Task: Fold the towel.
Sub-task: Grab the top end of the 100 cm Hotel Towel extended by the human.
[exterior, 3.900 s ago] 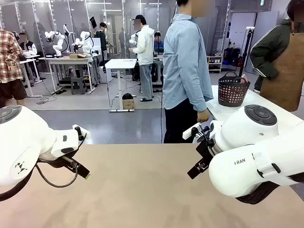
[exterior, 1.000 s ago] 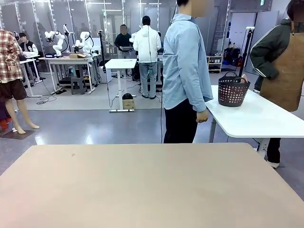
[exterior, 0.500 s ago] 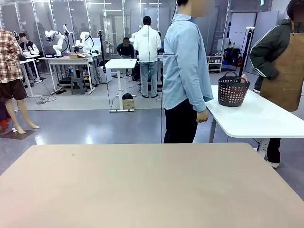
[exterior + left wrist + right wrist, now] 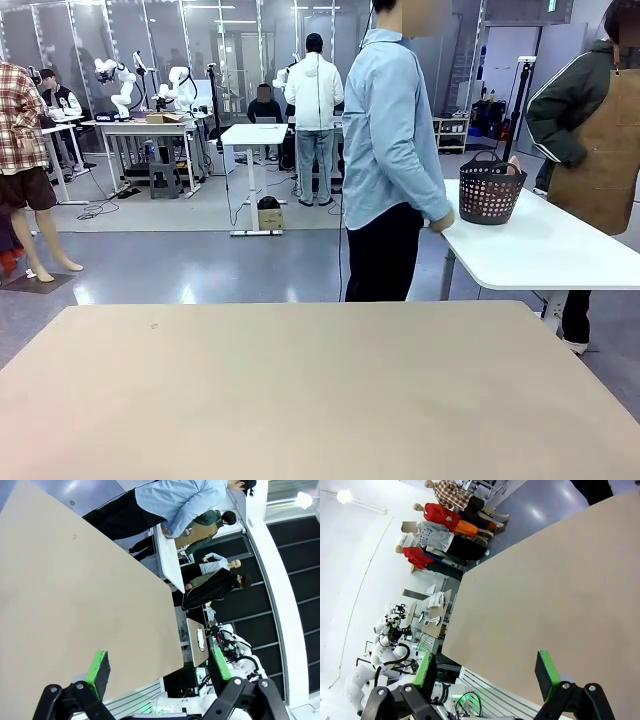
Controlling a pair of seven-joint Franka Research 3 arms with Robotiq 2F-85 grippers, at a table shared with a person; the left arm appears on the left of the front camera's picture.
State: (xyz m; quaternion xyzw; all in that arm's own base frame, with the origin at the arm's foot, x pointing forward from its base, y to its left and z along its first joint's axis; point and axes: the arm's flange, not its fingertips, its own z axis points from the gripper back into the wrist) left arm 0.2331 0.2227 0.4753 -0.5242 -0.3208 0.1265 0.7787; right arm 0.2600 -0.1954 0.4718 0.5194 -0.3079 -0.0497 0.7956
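A sliver of pale pink cloth, the towel (image 4: 514,165), peeks over the rim of a dark perforated basket (image 4: 489,193) on a white side table (image 4: 540,250) at the far right. A person in a light blue shirt (image 4: 390,150) stands at the far edge of the tan table (image 4: 300,400), one hand (image 4: 441,224) at the white table's corner. In the left wrist view my left gripper (image 4: 159,665) hangs open above the tan table (image 4: 60,605) with nothing between its green pads. My right gripper (image 4: 486,671) is likewise open over the tabletop (image 4: 545,605).
A second person in a brown apron (image 4: 600,140) stands behind the white side table. Other people and workbenches fill the room farther back. The tan tabletop carries nothing but a small mark (image 4: 153,325) near its far left corner.
Both arms, over the table's near part in the earliest frame, have pulled back. Over the last second the person's hand has swung from their side to the white table's corner.
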